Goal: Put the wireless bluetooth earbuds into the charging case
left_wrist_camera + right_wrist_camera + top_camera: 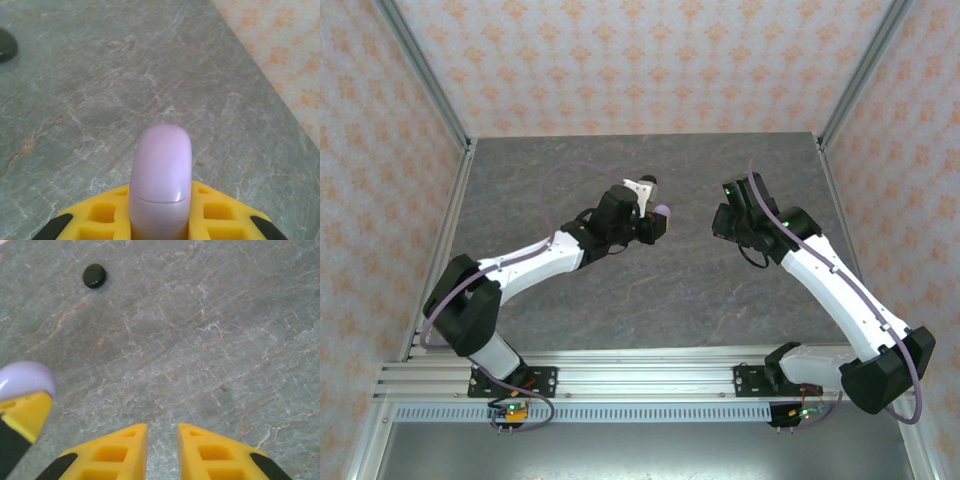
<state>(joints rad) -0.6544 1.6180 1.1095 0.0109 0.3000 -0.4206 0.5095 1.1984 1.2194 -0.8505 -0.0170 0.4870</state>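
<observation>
The pale lavender, glossy, pill-shaped plastic charging case (160,170) is clamped between the yellow fingers of the left gripper (160,194), its rounded end sticking out past the fingertips; a fine seam crosses it near the fingers, which I read as the line of a shut lid. It appears to be held off the grey, marble-patterned table (225,340), over the middle of the surface.

It looks light and rigid, but the polished, curved shell is likely to be slippery and could twist or squirt out of a pinch; the flatter sides, where the left fingers already sit, seem the safest hold. I judge that the free end should be left to the other gripper, since the lid must be lifted before any earbuds go in; those will probably be lighter again and easy to flick away.

The left arm (535,260) reaches from its base up and to the right with the elbow bent, its wrist turned toward the centre. The right arm (830,275) reaches up and to the left, so the two wrists face each other, near but apart. The right gripper (162,432) is empty, its fingers a narrow gap apart over bare table, with the case just off to its left. A small, black, round disc (94,276) lies on the table farther off; I cannot tell what it is.
</observation>
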